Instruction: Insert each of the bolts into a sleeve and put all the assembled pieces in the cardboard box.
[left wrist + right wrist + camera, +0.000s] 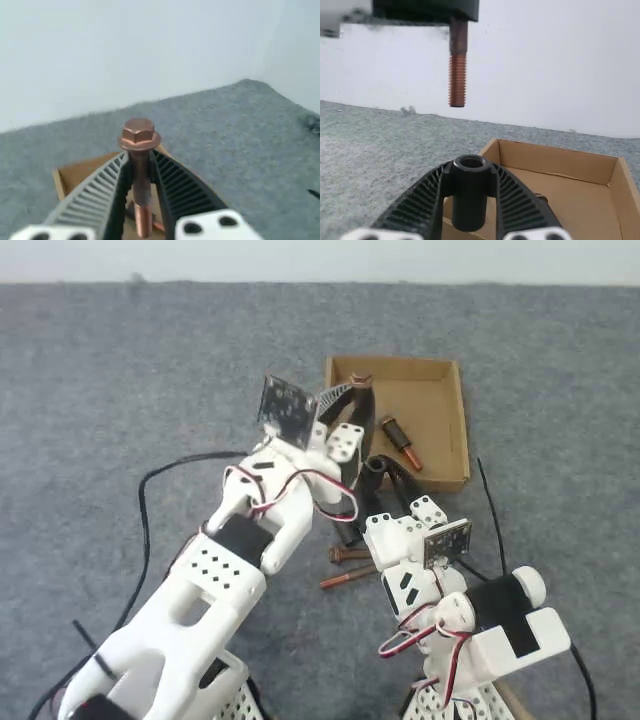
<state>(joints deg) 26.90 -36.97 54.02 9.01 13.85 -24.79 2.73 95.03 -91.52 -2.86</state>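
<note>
Here, nearest the arms' bases in the high view, two loose copper-coloured bolts lie on the grey carpeted table surface, close together and roughly parallel, between the two white arms.

Just beyond them, the right gripper is closed on a black cylindrical sleeve. Its ribbed black fingers press the sleeve from both sides. The sleeve stands upright with its open bore facing up.

Above the sleeve, and apart from it, hangs a copper-coloured hex-head bolt. The left gripper holds it, clamped on the smooth shank just under the flanged head. The head stands clear above the fingertips and the threaded end points down. In the right wrist view the thread tip sits well above the sleeve's mouth, slightly off its axis, and has not entered the bore.

Beyond both grippers lies a shallow brown cardboard box, open at the top. The left gripper and its bolt stand over the box's near corner. Inside the box, on its floor, rests one assembled piece, a black sleeve with a copper bolt through it, lying slantwise.

A black cable loops across the carpet beside the left arm. A white wall closes the far side of the table.
</note>
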